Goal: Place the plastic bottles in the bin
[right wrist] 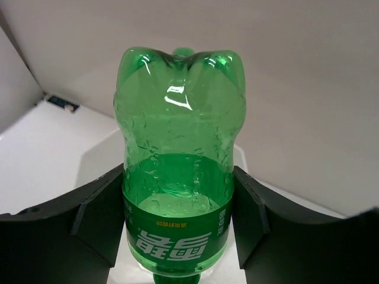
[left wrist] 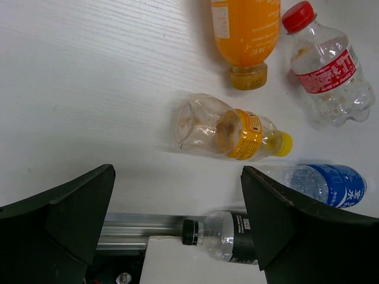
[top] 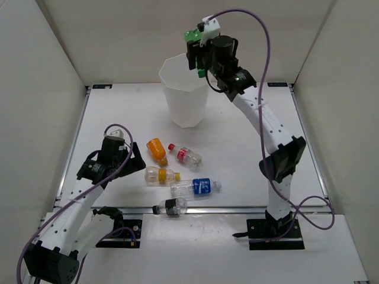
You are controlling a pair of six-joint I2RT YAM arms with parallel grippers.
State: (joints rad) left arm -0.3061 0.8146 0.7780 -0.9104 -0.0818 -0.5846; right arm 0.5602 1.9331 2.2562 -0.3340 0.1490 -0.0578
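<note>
My right gripper (top: 199, 64) is shut on the green bottle (top: 201, 73), held cap-down over the right rim of the tall white bin (top: 183, 94). In the right wrist view the green bottle (right wrist: 177, 165) fills the space between the pads of my right gripper (right wrist: 177, 228), with the bin's rim (right wrist: 98, 155) below. My left gripper (top: 132, 160) is open and empty, low over the table left of the bottles. Lying there are the orange (top: 157, 150), red-label (top: 185, 155), yellow-cap (top: 161, 175), blue-label (top: 195, 187) and black-band (top: 170, 207) bottles.
In the left wrist view, my left gripper (left wrist: 177, 195) frames the yellow-cap bottle (left wrist: 231, 129) ahead and the black-band bottle (left wrist: 228, 234) on the metal rail (left wrist: 136, 228) at the table's near edge. White walls enclose the table.
</note>
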